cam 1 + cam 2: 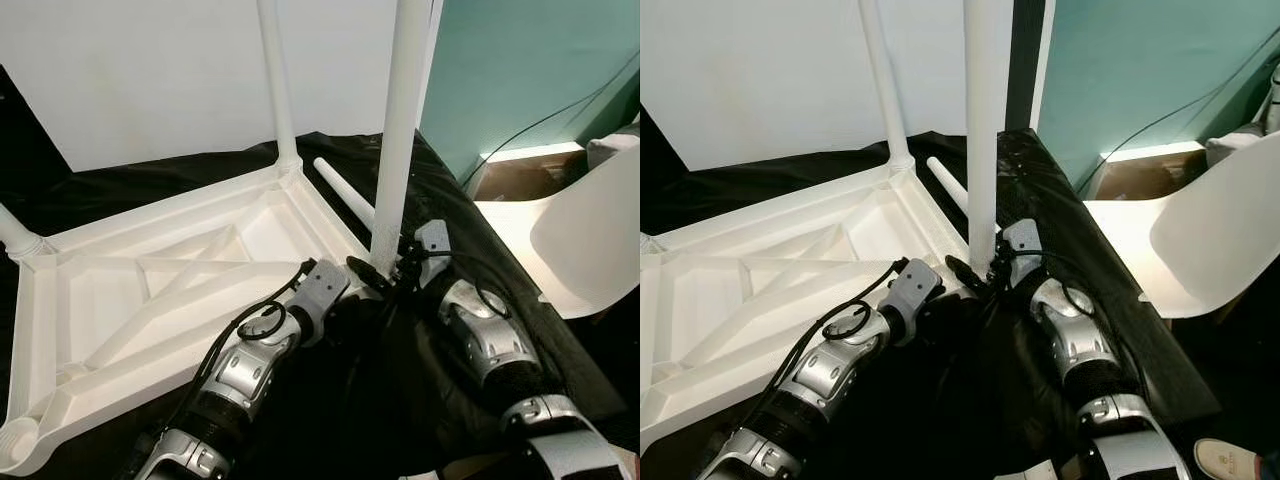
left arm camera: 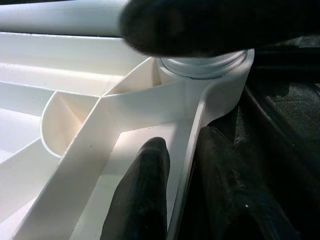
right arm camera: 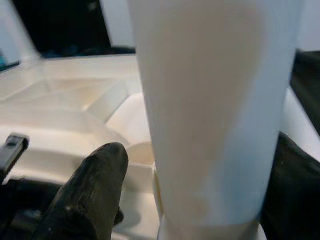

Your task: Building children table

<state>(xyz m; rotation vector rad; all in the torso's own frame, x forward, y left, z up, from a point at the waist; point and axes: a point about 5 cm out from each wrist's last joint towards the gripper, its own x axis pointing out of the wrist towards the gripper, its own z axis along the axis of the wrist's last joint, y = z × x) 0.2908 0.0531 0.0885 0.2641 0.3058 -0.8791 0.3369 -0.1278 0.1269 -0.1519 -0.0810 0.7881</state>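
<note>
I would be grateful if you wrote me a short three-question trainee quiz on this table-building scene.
1. True or false: the white plastic children's tabletop lies upside down, its ribbed underside facing up, on the black sheet.
2. How many white table legs stand upright in corner sockets? A) one B) three C) four
3. Fill in: the right gripper is around the base of the near upright white leg, while the left gripper pinches the tabletop's ____ beside that socket.

Key: 1 true. 2 B; a further loose white leg lies on the sheet. 3 rim.
</note>
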